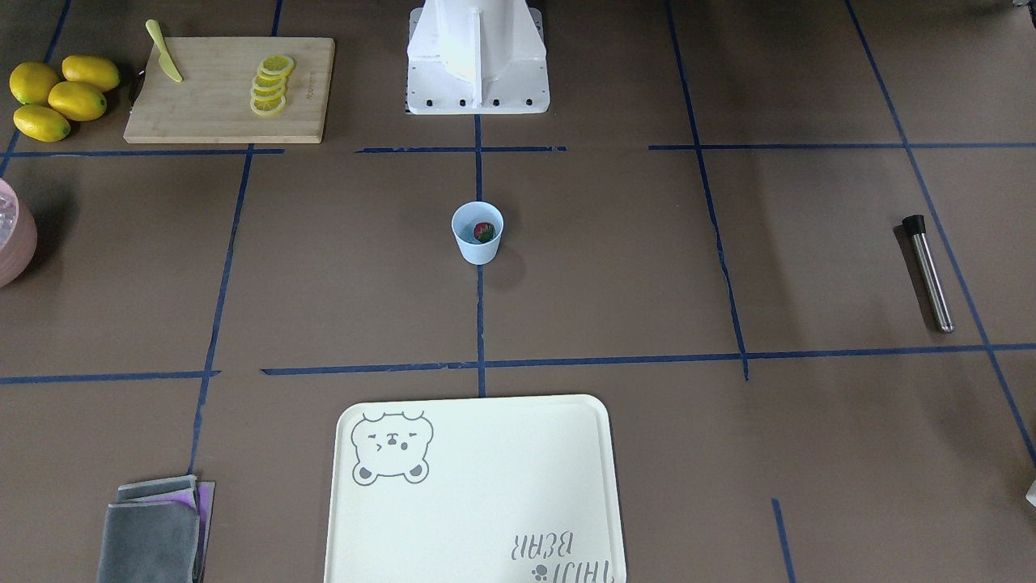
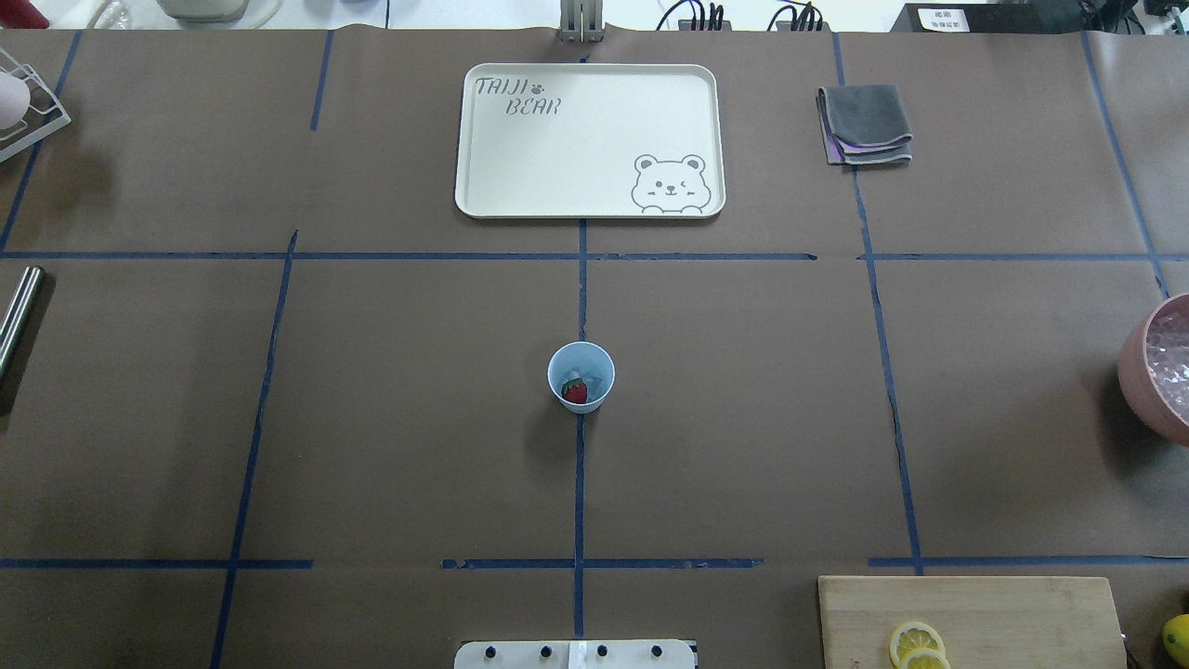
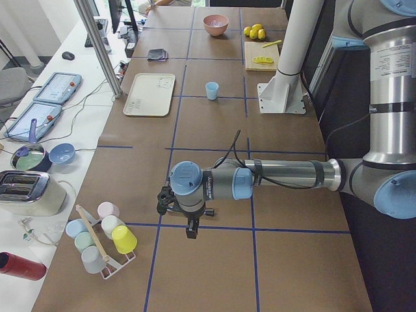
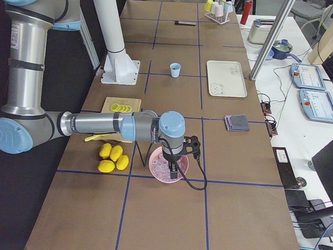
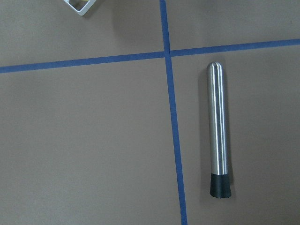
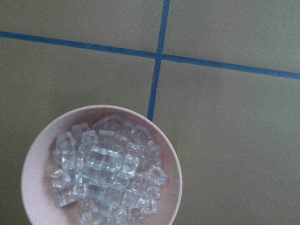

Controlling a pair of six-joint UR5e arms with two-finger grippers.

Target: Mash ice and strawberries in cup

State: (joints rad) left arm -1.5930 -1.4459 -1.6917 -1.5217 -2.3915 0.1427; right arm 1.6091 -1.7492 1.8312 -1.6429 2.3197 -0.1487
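Blue cup (image 3: 212, 90) near cream tray (image 3: 149, 95)

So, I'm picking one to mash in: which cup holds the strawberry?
The light-blue cup standing alone mid-table, strawberry inside; the other cups sit on a rack at the table's end.

robot lab: tape-gridded table (image 1: 615, 267), teach pendants (image 3: 57, 86) alongside

Brown papered surface (image 2: 372, 418) before me, gridded with blue tape (image 2: 418, 255), light-blue cup (image 1: 477, 251) upright at its middle, cream bear tray (image 2: 585, 139) beyond, folded grey cloths (image 1: 154, 530) far right, cutting board (image 1: 218, 97) and lemons (image 1: 61, 97) near right, pink bowl (image 2: 1144, 372) at my right edge, steel muddler (image 1: 929, 275) lying flat on my left.
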